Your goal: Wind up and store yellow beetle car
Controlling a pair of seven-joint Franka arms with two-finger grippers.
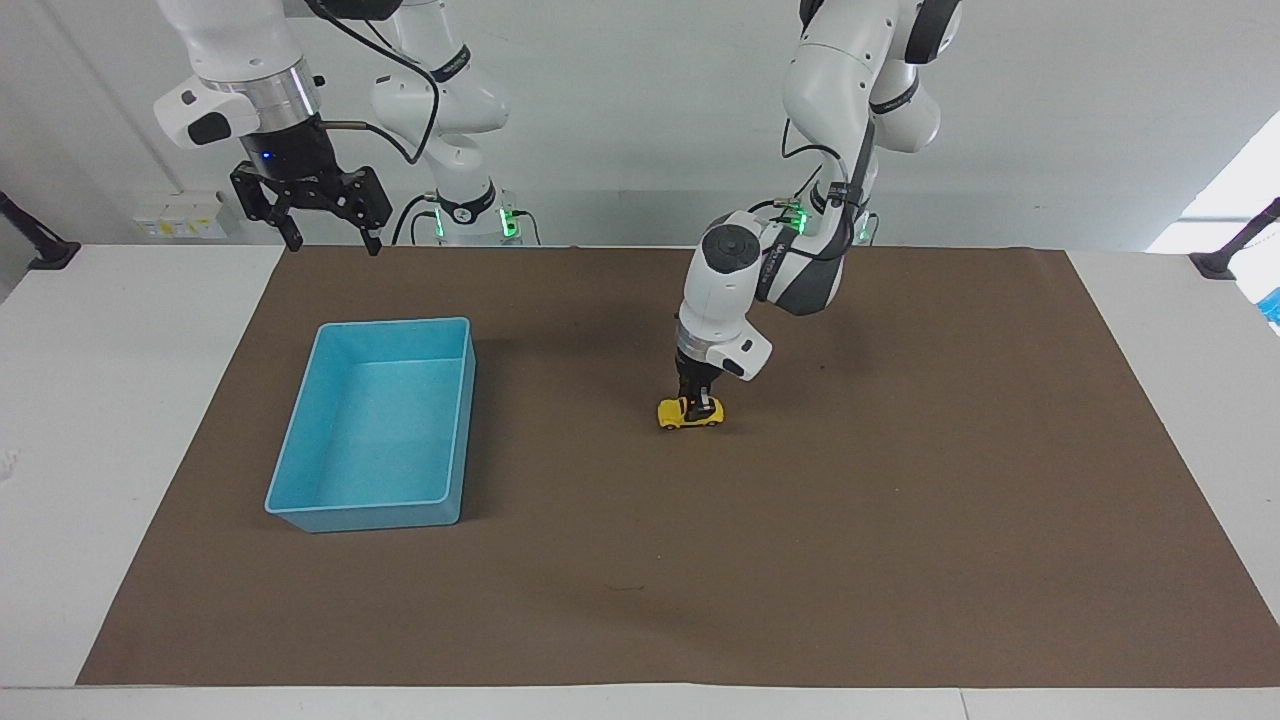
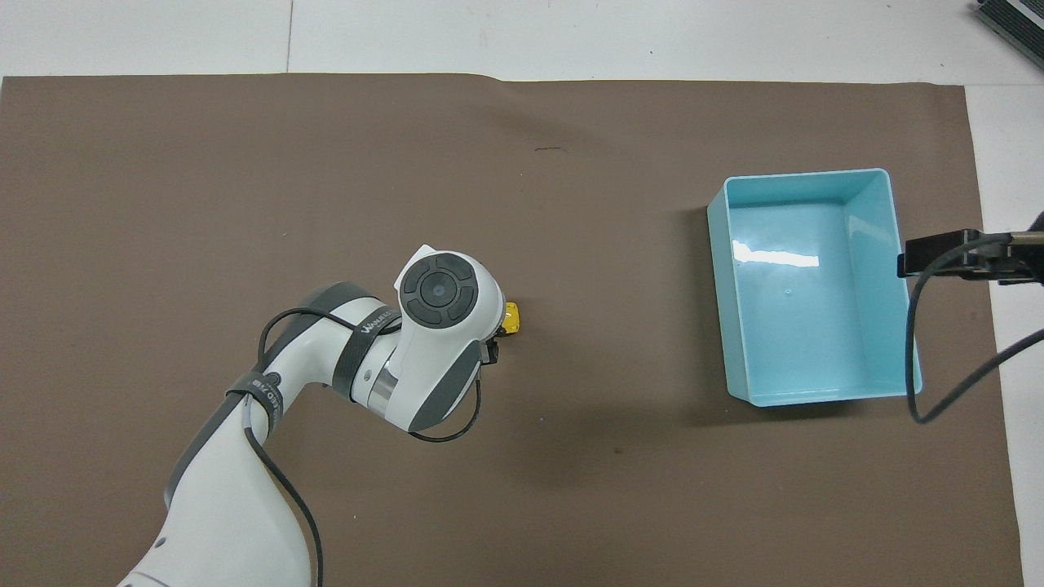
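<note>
The yellow beetle car (image 1: 683,415) stands on its wheels on the brown mat near the table's middle. My left gripper (image 1: 703,407) comes straight down onto the car's end toward the left arm and is shut on it. In the overhead view the left wrist covers most of the car, and only a yellow tip (image 2: 511,317) shows. My right gripper (image 1: 323,238) hangs open and empty, high over the mat's edge by the robots, toward the right arm's end.
An empty blue bin (image 1: 366,517) sits on the mat toward the right arm's end, its wall (image 2: 820,397) well apart from the car. The brown mat (image 1: 900,560) covers most of the white table.
</note>
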